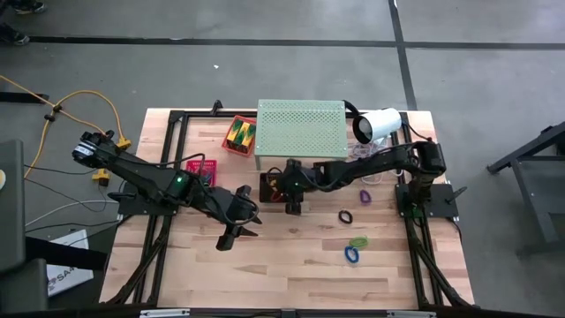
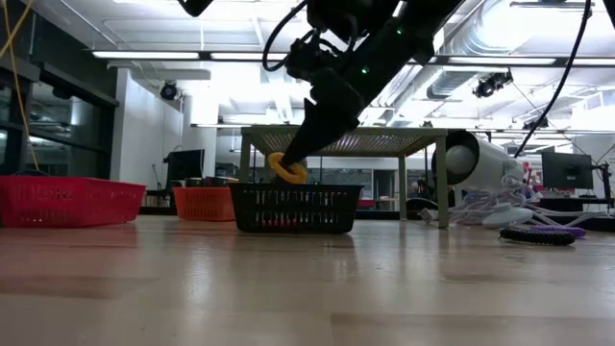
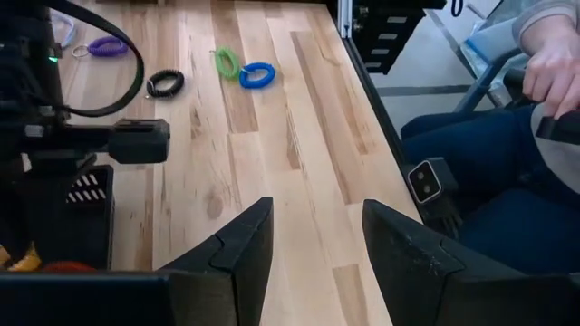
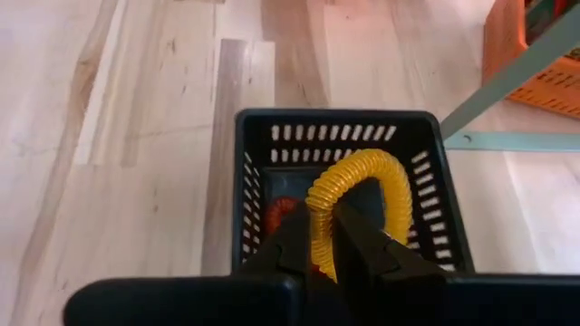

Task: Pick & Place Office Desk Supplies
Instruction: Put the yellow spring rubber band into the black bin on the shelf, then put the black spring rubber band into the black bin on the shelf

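Note:
My right gripper (image 4: 328, 234) is shut on a yellow coil loop (image 4: 362, 186) just above the open top of a black slotted basket (image 1: 276, 187) in the table's middle. An orange-red loop (image 4: 279, 214) lies on the basket's floor. In the low view the yellow loop (image 2: 286, 169) hangs right over the basket's rim (image 2: 296, 188). Purple (image 1: 365, 196), black (image 1: 345, 215), green (image 1: 357, 240) and blue (image 1: 352, 255) loops lie flat on the wood to the right. My left gripper (image 3: 317, 240) hovers open over bare table nearer the front, left of centre. My right gripper pinches one side of the yellow loop's ring (image 4: 321, 243) between its two fingers. The fingers slant down from the table's right side. The rest of the ring stands out beyond the fingertips, clear of the table and over the basket's opening.
A pale-green perforated shelf (image 1: 300, 128) stands just behind the basket, with a white cylindrical device (image 1: 377, 124) to its right. An orange basket (image 1: 239, 135) with yellow-green pieces and a red basket (image 1: 201, 168) sit at the left. A seated person (image 3: 507, 136) is beyond the table's edge.

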`<move>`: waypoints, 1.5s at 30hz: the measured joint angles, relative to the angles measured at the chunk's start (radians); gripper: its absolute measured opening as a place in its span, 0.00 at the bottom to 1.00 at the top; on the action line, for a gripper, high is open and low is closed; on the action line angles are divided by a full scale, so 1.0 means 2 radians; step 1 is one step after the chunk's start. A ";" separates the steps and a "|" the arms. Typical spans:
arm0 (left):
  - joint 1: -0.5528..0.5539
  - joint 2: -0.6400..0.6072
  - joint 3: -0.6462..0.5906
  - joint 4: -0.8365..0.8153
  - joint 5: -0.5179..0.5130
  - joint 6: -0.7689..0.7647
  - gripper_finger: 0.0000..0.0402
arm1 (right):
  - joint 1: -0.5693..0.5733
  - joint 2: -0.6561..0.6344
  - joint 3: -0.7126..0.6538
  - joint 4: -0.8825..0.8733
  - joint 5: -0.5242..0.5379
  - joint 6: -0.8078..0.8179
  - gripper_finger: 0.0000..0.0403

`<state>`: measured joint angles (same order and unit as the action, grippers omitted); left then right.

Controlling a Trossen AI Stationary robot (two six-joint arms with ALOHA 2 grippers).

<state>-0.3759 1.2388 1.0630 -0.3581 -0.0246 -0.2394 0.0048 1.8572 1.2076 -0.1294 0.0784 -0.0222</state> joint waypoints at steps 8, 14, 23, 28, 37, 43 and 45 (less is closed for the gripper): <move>0.000 0.000 0.000 0.000 0.000 0.000 0.41 | 0.000 0.000 0.000 0.000 -0.001 0.000 0.05; 0.000 0.000 0.000 0.001 0.000 0.000 0.41 | 0.000 0.011 0.001 -0.001 0.000 0.000 0.05; 0.000 0.000 0.000 0.004 0.000 0.000 0.41 | -0.003 0.033 0.000 0.000 0.001 0.014 0.05; 0.000 0.000 0.000 0.008 0.000 0.000 0.41 | -0.004 0.032 0.000 0.002 0.013 0.013 0.05; 0.000 0.000 0.000 0.012 0.000 0.000 0.41 | -0.003 0.032 0.000 0.000 0.008 0.013 0.18; 0.000 0.000 0.000 0.012 0.000 0.000 0.41 | -0.003 0.032 0.000 0.001 0.008 0.013 0.23; 0.000 0.000 0.000 0.012 0.000 0.000 0.41 | -0.003 0.032 0.000 0.001 0.008 0.013 0.23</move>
<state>-0.3759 1.2392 1.0630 -0.3341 -0.0238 -0.2394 -0.0021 1.9217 1.2076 -0.1276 0.0944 0.0032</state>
